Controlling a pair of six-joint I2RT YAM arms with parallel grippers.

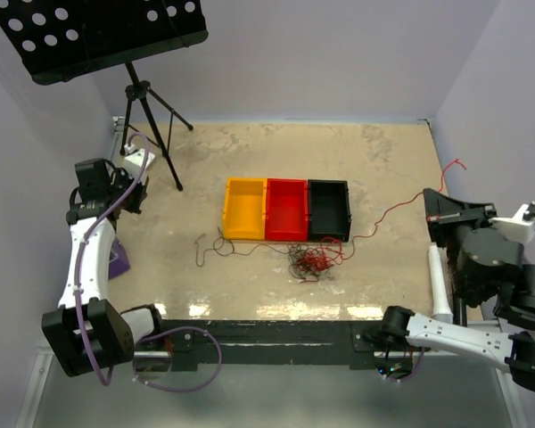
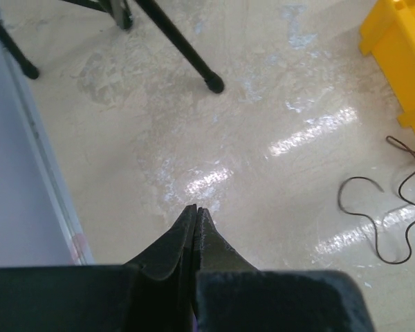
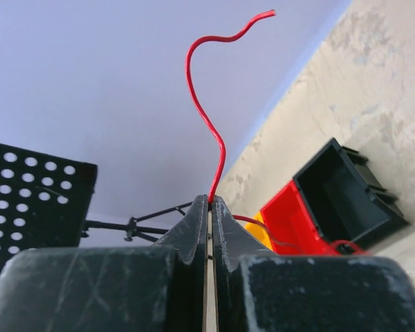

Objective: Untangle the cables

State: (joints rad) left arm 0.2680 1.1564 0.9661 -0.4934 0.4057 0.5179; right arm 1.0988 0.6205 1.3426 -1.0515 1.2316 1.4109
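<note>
Cables (image 1: pixel 314 260) lie in a loose knot of red and dark strands on the table (image 1: pixel 383 152), just in front of the row of three bins and mostly below the seam between the red bin (image 1: pixel 287 210) and the black bin (image 1: pixel 329 210). The yellow bin (image 1: pixel 245 210) stands at the left end of the row, touching the red one.

One red cable (image 1: pixel 394 210) leaves the knot on its right side and runs up and across the table to the right gripper (image 3: pixel 209 199). That gripper's jaws are pressed together on this strand, and in the right wrist view the free end curls upward above the fingertips against the lilac wall. From above, the same free end shows as a small red hook past the gripper, near the table's right edge. The length between the knot and the gripper hangs in shallow waves, not drawn taut.

A dark cable (image 2: pixel 373 221) trails away from the knot to the left, ending in an open loop on the table in front of the yellow bin.

The left gripper (image 2: pixel 197 209) is closed, with its fingertips meeting and nothing between them. It hangs over bare table near the left edge, well apart from the knot and to the left of the dark cable's loop. A music stand (image 1: pixel 107 31) rises at the far left corner, and one tripod leg (image 2: pixel 183 48) rests on the table beyond the left gripper.
</note>
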